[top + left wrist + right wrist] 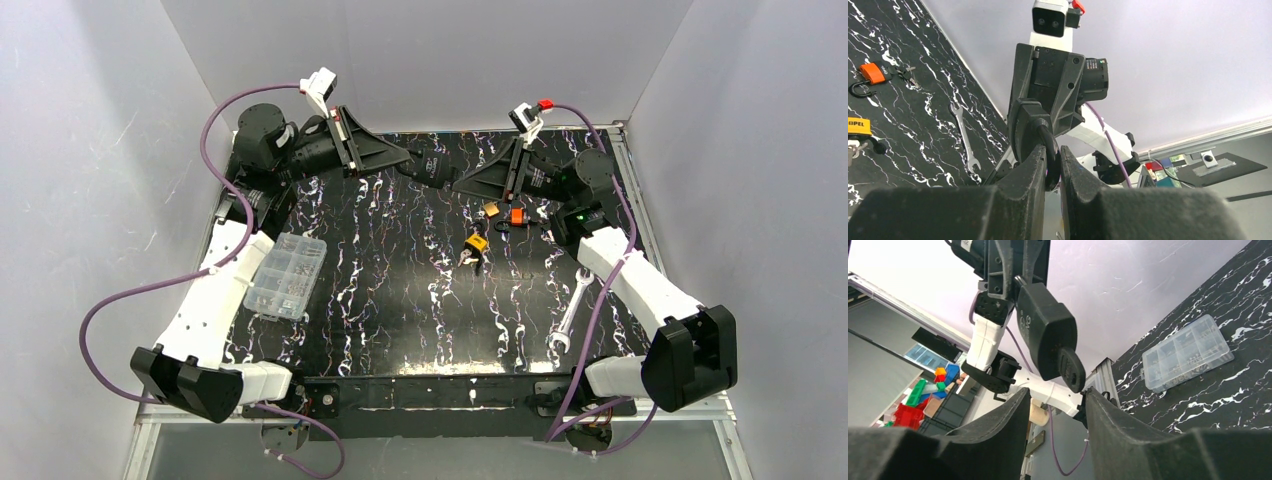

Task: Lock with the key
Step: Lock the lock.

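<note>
Currently left jaws pinch black padlock (1045, 335) by shackle (1050, 157); right jaws spread around black-headed key (1071, 368): close squarely, then turn.

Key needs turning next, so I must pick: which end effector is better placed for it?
Right. The right end effector, open, is lined up just short of the key in the black padlock; the left end effector is shut on the shackle, holding the padlock up.

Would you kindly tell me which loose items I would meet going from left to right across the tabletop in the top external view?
Clear compartment box → yellow padlock → orange padlock → wrench.
</note>
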You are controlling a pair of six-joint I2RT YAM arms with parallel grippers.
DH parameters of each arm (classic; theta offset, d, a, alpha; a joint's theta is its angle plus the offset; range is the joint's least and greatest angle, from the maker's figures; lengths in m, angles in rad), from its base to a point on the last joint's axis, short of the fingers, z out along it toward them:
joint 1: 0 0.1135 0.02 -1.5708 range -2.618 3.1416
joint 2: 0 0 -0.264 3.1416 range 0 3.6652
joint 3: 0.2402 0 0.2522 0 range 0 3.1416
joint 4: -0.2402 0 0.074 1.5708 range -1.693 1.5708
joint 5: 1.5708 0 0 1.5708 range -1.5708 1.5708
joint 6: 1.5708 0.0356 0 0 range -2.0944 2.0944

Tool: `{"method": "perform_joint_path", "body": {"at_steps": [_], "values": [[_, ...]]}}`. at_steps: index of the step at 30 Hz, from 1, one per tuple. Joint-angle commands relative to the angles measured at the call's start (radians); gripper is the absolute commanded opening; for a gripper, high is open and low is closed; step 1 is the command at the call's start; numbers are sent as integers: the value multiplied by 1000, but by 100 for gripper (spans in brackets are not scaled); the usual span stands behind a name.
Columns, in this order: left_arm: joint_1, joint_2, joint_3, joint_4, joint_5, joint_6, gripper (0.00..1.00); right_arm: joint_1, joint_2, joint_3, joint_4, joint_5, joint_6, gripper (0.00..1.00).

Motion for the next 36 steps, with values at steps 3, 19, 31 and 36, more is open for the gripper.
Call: {"method": "perform_joint_path", "body": {"at_steps": [3,19,31,36], "values": [[12,-35,5,146,36,-73,0,-2,-3,32,105,-11,42,46],[21,-23,-44,229,81,-137,0,-1,35,55,128,9,78,42],[26,-10,-82,281,95,-172,0,-1,44,63,147,4,99,20],[54,-5,-97,318,107,-196,0,-3,45,52,136,0,94,1]]}}
